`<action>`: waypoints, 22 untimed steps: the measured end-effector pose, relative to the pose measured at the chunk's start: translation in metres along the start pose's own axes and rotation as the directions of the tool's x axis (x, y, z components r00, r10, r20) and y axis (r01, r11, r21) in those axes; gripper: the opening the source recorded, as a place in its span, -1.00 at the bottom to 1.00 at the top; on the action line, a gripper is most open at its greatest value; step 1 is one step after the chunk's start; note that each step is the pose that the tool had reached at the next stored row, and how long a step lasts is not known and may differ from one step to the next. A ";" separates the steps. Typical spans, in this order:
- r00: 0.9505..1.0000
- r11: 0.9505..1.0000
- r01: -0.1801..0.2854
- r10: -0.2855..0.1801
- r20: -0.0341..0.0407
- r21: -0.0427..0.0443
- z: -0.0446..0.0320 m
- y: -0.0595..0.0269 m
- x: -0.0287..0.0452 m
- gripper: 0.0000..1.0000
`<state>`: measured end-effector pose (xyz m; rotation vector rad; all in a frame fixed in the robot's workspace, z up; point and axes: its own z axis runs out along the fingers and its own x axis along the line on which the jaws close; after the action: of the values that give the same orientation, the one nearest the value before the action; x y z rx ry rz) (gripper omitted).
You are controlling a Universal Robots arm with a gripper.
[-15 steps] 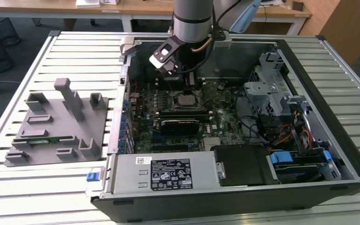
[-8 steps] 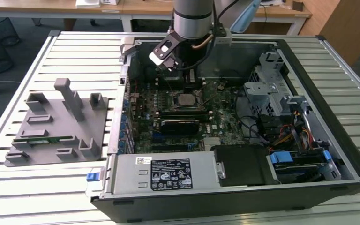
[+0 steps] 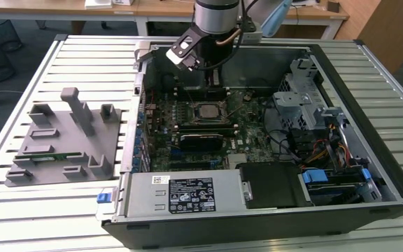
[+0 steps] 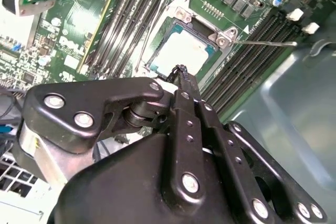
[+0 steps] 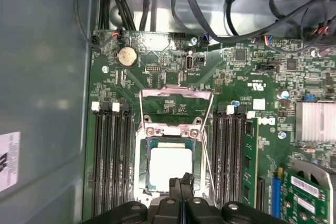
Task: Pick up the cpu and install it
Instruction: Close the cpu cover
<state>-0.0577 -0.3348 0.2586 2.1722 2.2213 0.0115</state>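
Observation:
The cpu point(image 3: 207, 111) point(image 4: 181, 56) point(image 5: 169, 165), a flat square chip with a bright silver top, lies in the socket in the middle of the green motherboard point(image 3: 251, 123). The socket's metal load plate point(image 5: 176, 94) is flipped open beside it. A thin lever point(image 4: 265, 42) sticks out from the socket. My gripper point(image 3: 214, 79) point(image 4: 181, 71) point(image 5: 181, 183) hangs a little above the chip's edge. Its black fingers are pressed together with nothing between them.
The motherboard sits in an open computer case point(image 3: 369, 173) on a slatted table point(image 3: 48, 210). A power supply point(image 3: 184, 193), drive cage point(image 3: 296, 102) and cables point(image 3: 320, 149) crowd the case. Memory slots point(image 5: 111, 161) flank the socket. A grey holder point(image 3: 61, 142) with a green memory stick point(image 3: 48, 156) stands at the exterior view's left.

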 end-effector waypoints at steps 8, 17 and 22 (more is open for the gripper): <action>1.000 1.000 0.000 0.000 0.000 0.000 -0.0030 -0.0001 -0.0074 -0.79; 1.000 1.000 0.000 0.000 0.000 0.001 -0.0049 -0.0001 -0.0109 -0.79; 1.000 1.000 0.000 0.000 0.000 0.001 -0.0141 0.0002 -0.0111 -0.79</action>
<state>-0.0577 -0.3456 0.2730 2.1728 2.2220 0.0101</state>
